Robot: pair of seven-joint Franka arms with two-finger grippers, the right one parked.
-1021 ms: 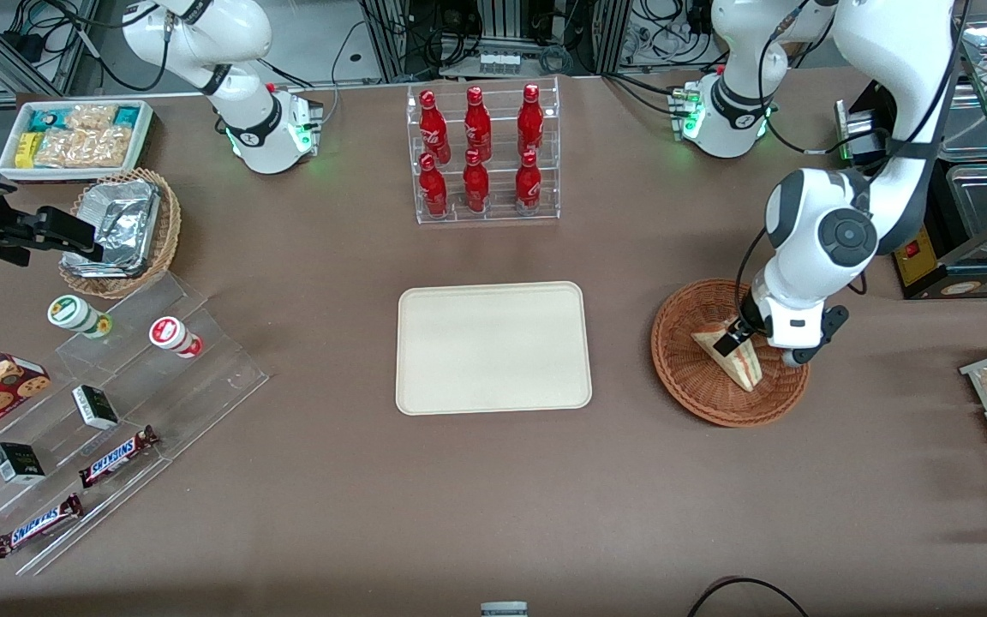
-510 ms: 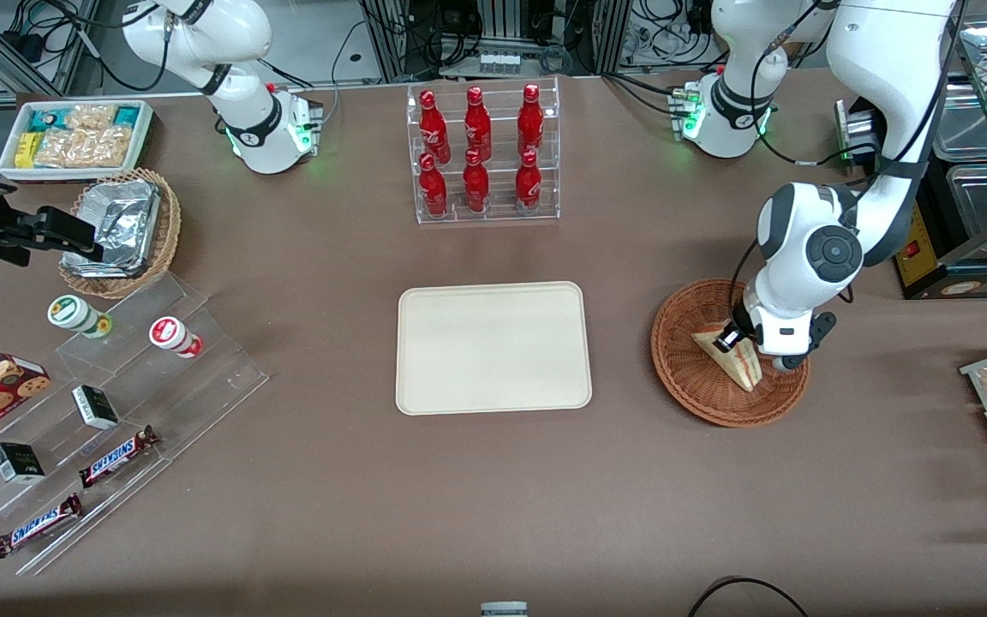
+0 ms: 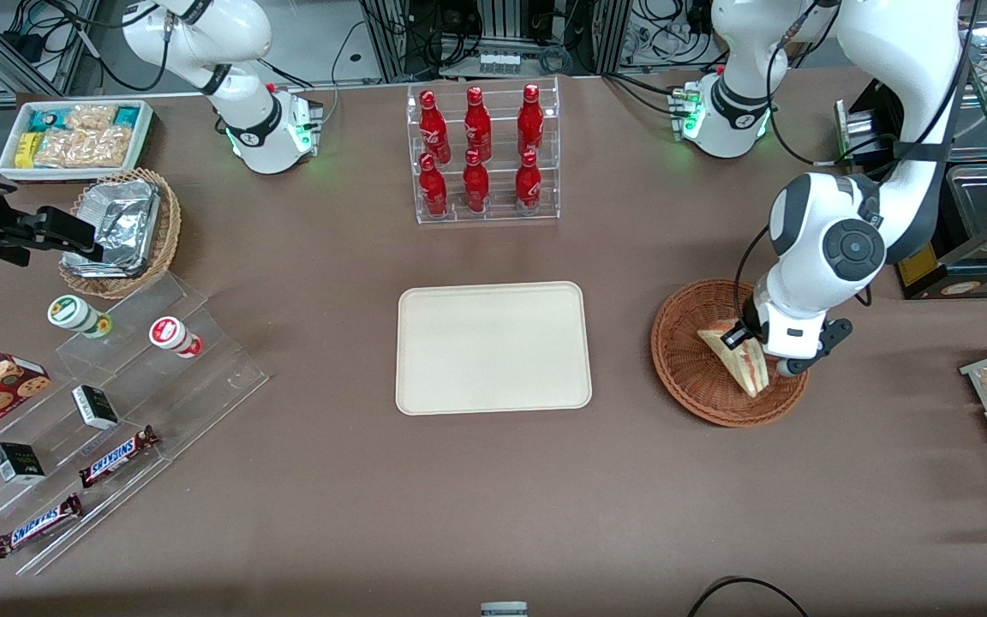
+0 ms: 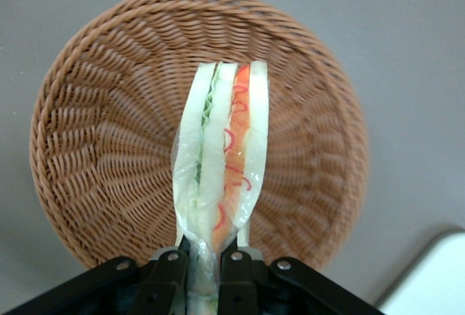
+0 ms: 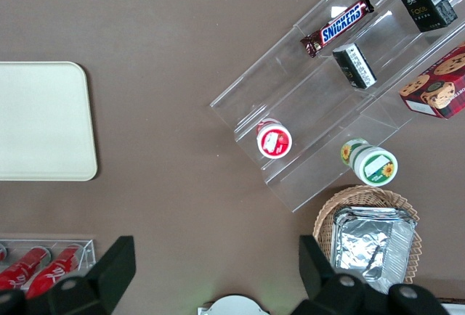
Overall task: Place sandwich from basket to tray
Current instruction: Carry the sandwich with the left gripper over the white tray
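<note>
While the sandwich point(image 4: 221, 162) is clamped edge-on between the two black fingers point(image 4: 168, 275) of the pincer point(image 3: 738, 336), its plastic-wrapped wedge stands over the reddish-brown wicker basket point(image 3: 692, 377), with white bread, green lettuce and red filling showing in stripes in the left wrist view. From the front, the sandwich point(image 3: 738, 356) hangs tilted above the basket's middle, its pointed end toward the front camera, and whether it touches the weave cannot be told. The pincer point(image 4: 205, 268) is closed on the sandwich's thick end, and the left arm's white wrist sits directly above the basket's rim on the working arm's side.

The basket point(image 4: 94, 148) rests on the brown bench point(image 3: 493, 480), holding nothing else that shows. Well apart from the basket, toward the parked arm's end of the bench, lies the cream-beige tray point(image 3: 493, 347), flat and bare. Farther from the front camera than the tray stands a clear rack of red bottles point(image 3: 481, 154). Far from the basket toward the parked arm's end are a tan wicker basket with silver foil point(image 3: 121, 227) and a clear stepped display stand point(image 3: 116, 411) carrying Snickers bars point(image 3: 116, 456).
</note>
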